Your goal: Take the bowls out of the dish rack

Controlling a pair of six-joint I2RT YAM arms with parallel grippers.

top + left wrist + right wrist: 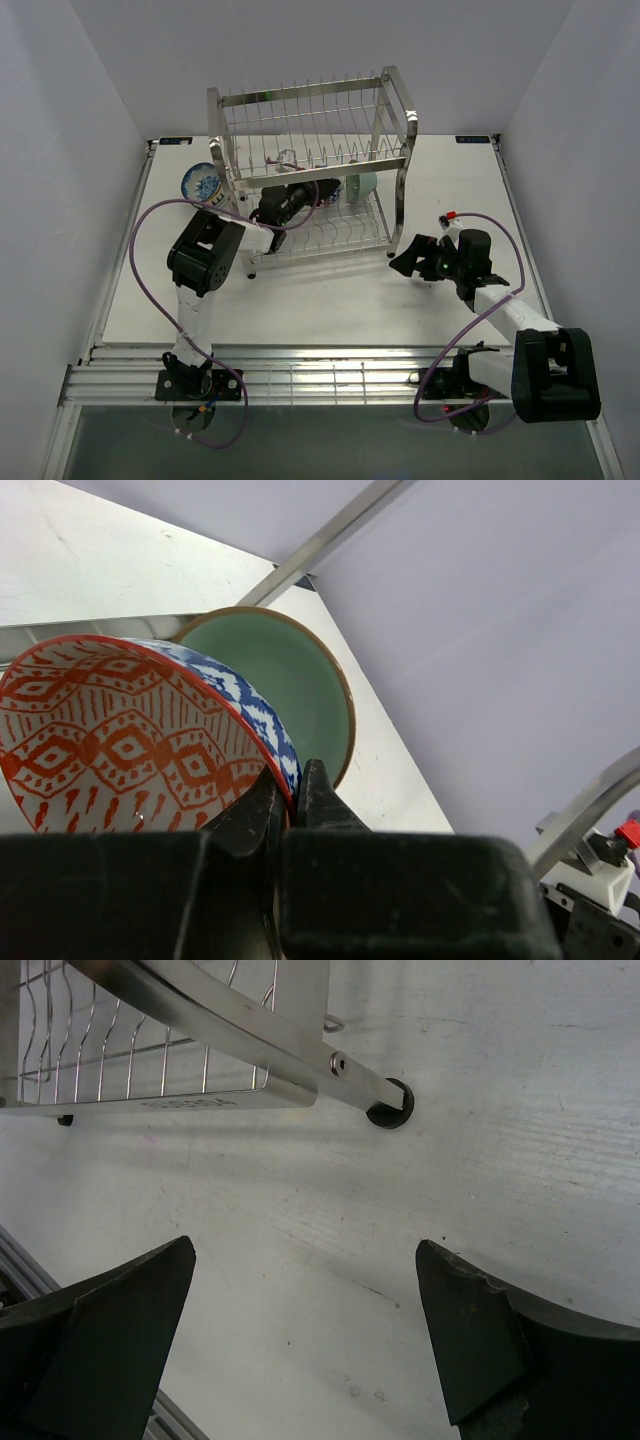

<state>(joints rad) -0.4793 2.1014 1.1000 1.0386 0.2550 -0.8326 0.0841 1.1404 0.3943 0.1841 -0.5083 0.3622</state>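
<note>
The left arm (205, 255) reaches into the lower tier of the rack (320, 167), and its jaws are clamped on the rim of the red bowl (120, 750). One finger sits inside on the red pattern and the other on the blue-and-white outer wall. The bowl stands on edge in the wires, and the pinched part of the rim is the part nearest the wrist, so the rest of the bowl rises up and away from the jaws to their left in the wrist view. Just behind it on the outer-wall side stands the green bowl (290, 680), also on edge and facing the same way. Its rim comes down close to the outer finger – whether the two touch cannot be told. That narrow gap is what the next move seems to depend on: the red bowl probably has to come back along the arm's own line, toward the open front of the tier and under the upper shelf, without swinging sideways, or the finger or the bowl's wall may drag the green one with it. A blue bowl (200, 182) lies on the counter (330, 300) left of the rack, so that side looks like the natural place to set this one down. The right arm (470, 260) is well apart from both racked bowls – its jaws stand wide apart over bare counter near the rack's foot (390, 1110), holding nothing – so this bowl is the left arm's job
</note>
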